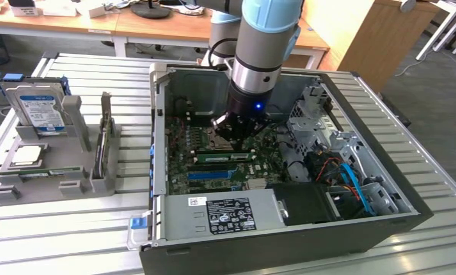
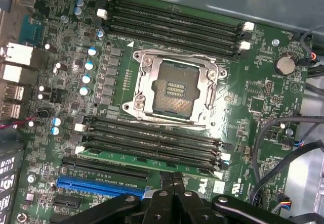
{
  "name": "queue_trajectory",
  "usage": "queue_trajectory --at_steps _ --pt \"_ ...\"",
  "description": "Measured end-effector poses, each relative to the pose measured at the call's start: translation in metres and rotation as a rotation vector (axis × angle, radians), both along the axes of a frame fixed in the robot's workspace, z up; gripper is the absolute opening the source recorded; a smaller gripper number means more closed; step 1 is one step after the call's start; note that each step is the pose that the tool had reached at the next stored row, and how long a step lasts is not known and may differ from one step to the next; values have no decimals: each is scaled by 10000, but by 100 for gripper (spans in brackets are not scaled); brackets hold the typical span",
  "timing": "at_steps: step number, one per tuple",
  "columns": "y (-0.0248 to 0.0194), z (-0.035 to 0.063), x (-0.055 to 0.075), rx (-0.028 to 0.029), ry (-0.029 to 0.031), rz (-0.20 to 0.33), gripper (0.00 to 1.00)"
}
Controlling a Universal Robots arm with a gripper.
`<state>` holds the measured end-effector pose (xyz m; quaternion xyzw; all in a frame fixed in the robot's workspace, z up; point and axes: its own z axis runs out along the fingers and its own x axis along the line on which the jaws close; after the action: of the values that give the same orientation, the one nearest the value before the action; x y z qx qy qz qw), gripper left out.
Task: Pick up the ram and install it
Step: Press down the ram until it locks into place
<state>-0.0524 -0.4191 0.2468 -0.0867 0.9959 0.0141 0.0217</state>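
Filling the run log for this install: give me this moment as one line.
gripper: shut, over ram | ram: in a motherboard memory slot | case: open | contact: cannot tell

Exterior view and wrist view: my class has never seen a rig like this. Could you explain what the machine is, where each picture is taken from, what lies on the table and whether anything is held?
The machine is a single robot arm ending in a gripper, a two-fingered clamp. The exterior view comes from a camera off the arm that looks down on the whole scene. The wrist view comes from a camera on the arm's wrist that looks past the gripper at the motherboard.

On the slatted table lies an open computer case. Towards the exterior view's left, a grey holder carries a hard drive and a processor chip.

The gripper is shut, and nothing shows between its fingers. It hangs inside the case, close above the ram, a green stick that appears seated in a slot beside the empty processor socket.
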Motion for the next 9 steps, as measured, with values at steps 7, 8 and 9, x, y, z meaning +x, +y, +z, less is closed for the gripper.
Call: queue_trajectory --at_steps 7,8,9 --pt "0 0 -33 232 28 -167 11" --pt "0 0 -45 257 28 -171 11" --pt "0 0 -52 271 29 -171 11"
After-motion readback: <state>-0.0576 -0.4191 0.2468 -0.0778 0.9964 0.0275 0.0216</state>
